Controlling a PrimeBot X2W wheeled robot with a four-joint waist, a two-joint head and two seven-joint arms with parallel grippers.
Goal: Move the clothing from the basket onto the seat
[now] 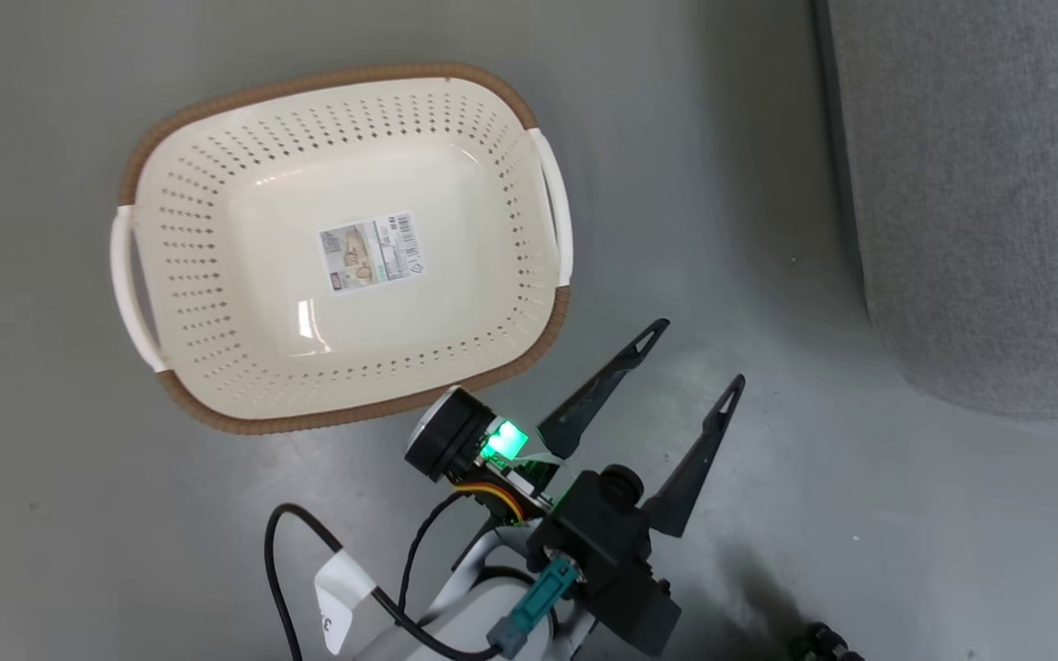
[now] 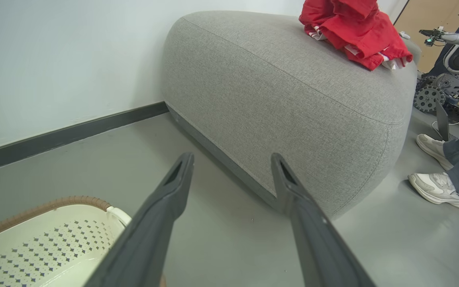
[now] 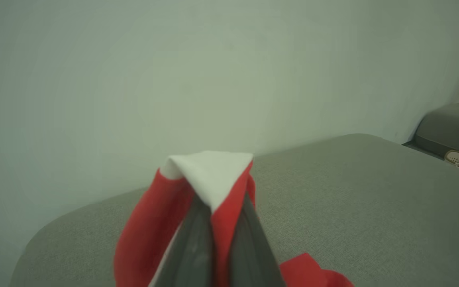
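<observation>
The right gripper (image 3: 220,197) pinches the clothing (image 3: 146,227) tight, just above the seat (image 3: 353,191). More red cloth lies on top of the seat, near its edge. The left gripper (image 1: 696,353) hangs low beside the seat, spread wide, holding nothing. If the cloth snags when the pinch lets go, it may slide off the seat.

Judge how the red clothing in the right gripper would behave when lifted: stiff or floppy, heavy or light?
Probably floppy: the clothing drapes down around the shut right gripper and bunches on the seat. Likely light: a narrow pinch of fabric seems enough to hold it up.
</observation>
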